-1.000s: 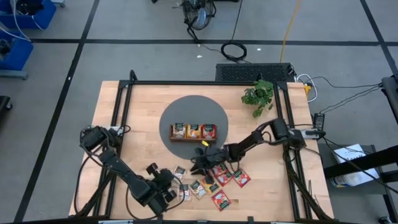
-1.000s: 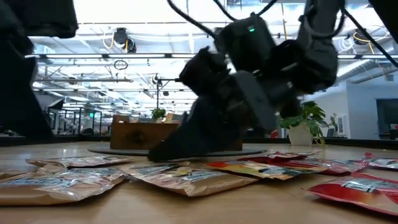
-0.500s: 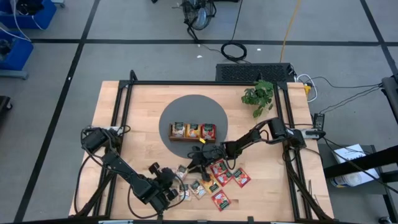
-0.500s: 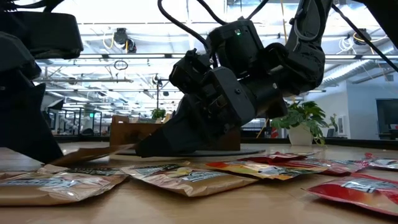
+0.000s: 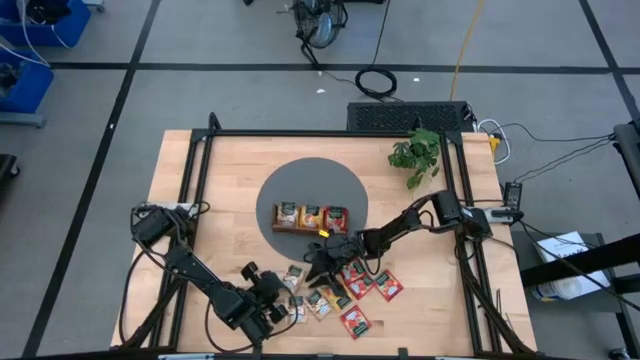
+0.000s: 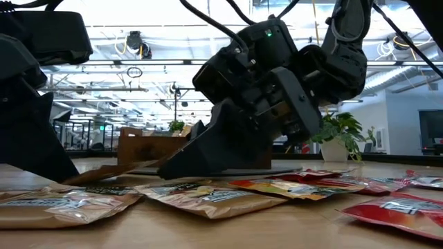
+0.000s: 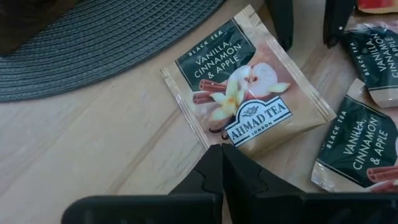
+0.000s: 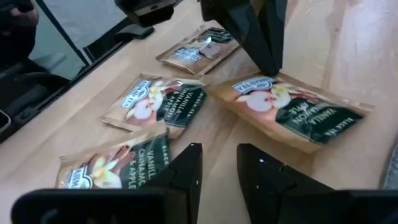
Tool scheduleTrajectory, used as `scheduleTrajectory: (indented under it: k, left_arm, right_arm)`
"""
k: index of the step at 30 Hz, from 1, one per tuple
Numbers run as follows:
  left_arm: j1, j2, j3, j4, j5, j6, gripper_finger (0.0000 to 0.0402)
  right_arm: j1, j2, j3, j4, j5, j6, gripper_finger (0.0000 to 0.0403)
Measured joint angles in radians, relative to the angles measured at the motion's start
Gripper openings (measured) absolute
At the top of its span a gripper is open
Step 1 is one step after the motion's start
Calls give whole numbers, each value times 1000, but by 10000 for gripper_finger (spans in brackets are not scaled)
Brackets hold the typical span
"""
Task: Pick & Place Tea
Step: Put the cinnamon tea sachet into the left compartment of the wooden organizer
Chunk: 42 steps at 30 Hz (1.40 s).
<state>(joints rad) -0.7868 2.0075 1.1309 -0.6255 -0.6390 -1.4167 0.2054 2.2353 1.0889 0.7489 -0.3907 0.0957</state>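
The light wooden table (image 5: 200, 180) is carrying everything, and a round dark grey woven mat (image 5: 312, 172) is lying in its middle. Near the middle of the mat a long brown wooden tray with three compartments (image 5: 311, 217) is standing; each compartment is showing a sachet – one dark green, one orange-yellow, one red. A small green potted plant (image 5: 415, 153) is standing near the far right corner of the table.

The left arm is reaching from the left side toward the front of the table. The left gripper (image 7: 222, 151) is pinching with its fingers pressed together the corner of a flat square beige and dark green tea sachet (image 7: 246, 98) with a vanilla, cinnamon and apple label – the sachet is tilted up, partly off the wood, just beside the mat.

The right arm is stretching from the right side, and the right gripper (image 8: 216, 160) is hanging low over the table with its fingers a narrow way apart and nothing between them. It is pointing at the pinched sachet.

The other tea sachets (image 5: 352, 288), red, yellow and beige, are lying scattered on the wood in front of the tray.
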Motion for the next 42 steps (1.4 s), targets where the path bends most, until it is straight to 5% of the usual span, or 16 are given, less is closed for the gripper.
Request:
scheduleTrajectory:
  k: [19,34,42]
  left_arm:
    - [2,85,2,89,-113,28,4]
    - [-15,92,-1,105,-144,39,6]
    - [-11,92,-3,107,-143,35,5]
  right_arm:
    - [-24,-2,2,-134,22,408,91]
    - [-17,-42,-2,-183,98,362,91]
    - [54,-269,-8,-493,241,223,91]
